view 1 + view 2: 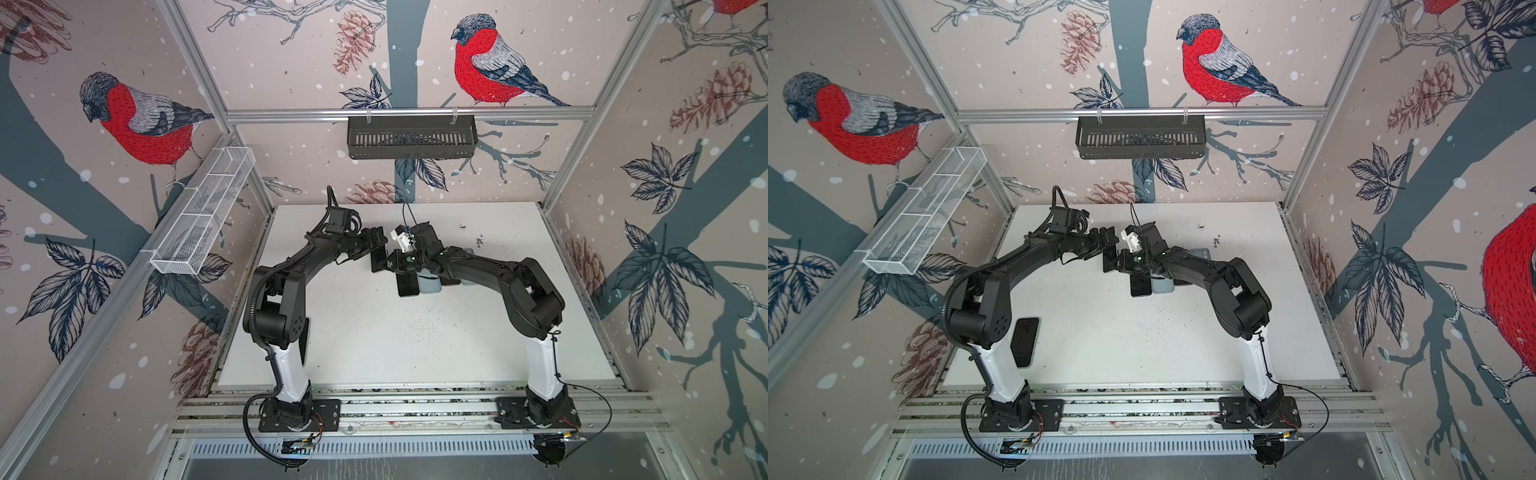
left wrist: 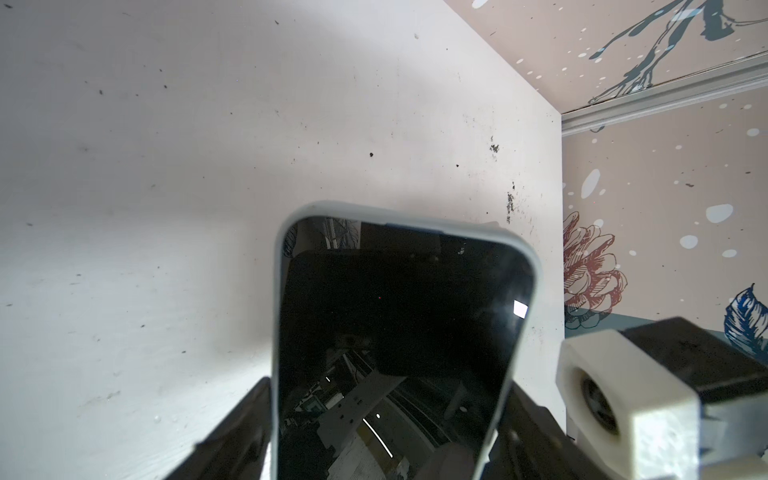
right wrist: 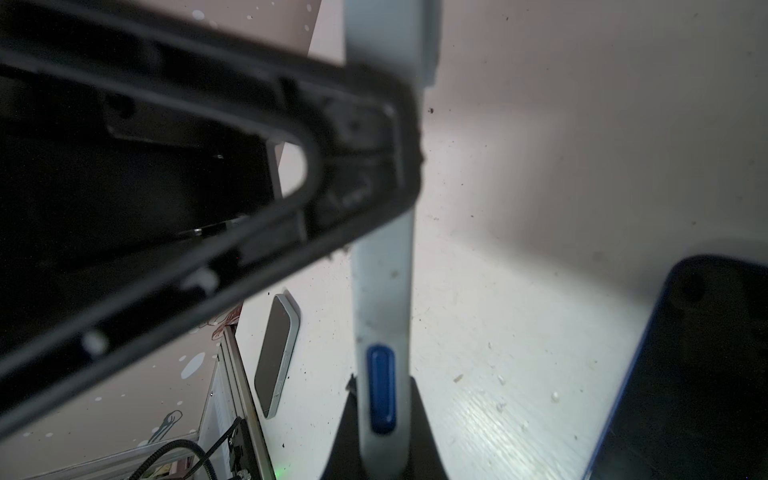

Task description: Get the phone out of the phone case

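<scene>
Left pincer [image 2: 390,399] has the phone [image 2: 399,316] clamped across its width. Its fingers sit on the two long sides of the pale grey phone case [image 2: 299,212], with the screen facing its own wrist camera and the whole thing held clear of the table [image 2: 166,166]. Makes sense to me: it's playing vise, and gripping low leaves the far end sticking out past its fingertips for the other arm.

Right pincer [image 3: 384,449] is pressed together on the case's side edge, right by the blue side button [image 3: 381,390]. My guess is it's pinching the rim so it can peel it away. As far as I can tell the phone sits fully inside the case, so nothing's out yet.

A pale-cased phone [image 3: 276,353] and a dark blue phone [image 3: 685,374] lie flat on the table beyond the right pincer, apart from the action.
</scene>
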Robot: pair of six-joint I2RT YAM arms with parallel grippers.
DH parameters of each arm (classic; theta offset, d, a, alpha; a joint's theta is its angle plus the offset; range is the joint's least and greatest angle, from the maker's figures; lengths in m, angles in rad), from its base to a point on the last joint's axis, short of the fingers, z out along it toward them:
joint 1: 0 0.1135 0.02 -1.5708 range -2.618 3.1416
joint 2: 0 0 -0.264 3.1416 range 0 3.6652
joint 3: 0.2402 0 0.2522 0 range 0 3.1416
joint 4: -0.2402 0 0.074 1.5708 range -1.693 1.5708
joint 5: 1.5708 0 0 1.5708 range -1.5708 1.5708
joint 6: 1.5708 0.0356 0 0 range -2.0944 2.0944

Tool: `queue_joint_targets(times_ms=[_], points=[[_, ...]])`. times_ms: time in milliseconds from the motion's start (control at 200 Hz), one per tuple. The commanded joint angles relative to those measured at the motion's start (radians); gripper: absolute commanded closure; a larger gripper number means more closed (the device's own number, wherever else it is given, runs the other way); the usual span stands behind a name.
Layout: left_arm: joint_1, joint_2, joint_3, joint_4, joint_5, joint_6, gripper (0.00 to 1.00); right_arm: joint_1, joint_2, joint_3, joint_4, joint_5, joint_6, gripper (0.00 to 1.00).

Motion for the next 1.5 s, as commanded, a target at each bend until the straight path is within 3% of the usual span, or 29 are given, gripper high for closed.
queue_joint_targets(times_ms=[0, 175, 310, 570, 921, 1076, 1306, 1496], points=[[-0.001, -0.036, -0.016, 0.139, 0.076, -0.03, 0.52, -0.004, -0.034, -0.014, 0.011, 0.004, -0.012, 1.0], [0.001, -0.078, -0.026, 0.225, 0.112, -0.059, 0.18, -0.013, -0.083, -0.046, -0.028, 0.01, -0.057, 1.0], [0.008, -0.102, -0.026, 0.306, 0.159, -0.082, 0.01, -0.032, -0.146, -0.088, -0.076, 0.032, -0.12, 1.0], [0.029, -0.124, 0.034, 0.304, 0.206, -0.024, 0.01, -0.147, -0.301, -0.196, -0.138, 0.045, -0.222, 1.0], [0.041, -0.096, 0.199, 0.133, 0.284, 0.211, 0.01, -0.331, -0.508, -0.339, -0.132, 0.03, -0.394, 1.0], [0.041, -0.089, 0.249, 0.09, 0.295, 0.283, 0.02, -0.369, -0.614, -0.442, -0.007, 0.005, -0.488, 1.0], [0.039, -0.075, 0.291, 0.081, 0.405, 0.323, 0.02, -0.373, -0.809, -0.689, 0.376, -0.089, -0.666, 1.0], [0.02, -0.098, 0.274, 0.085, 0.492, 0.373, 0.03, -0.376, -0.871, -0.732, 0.435, -0.15, -0.719, 1.0]])
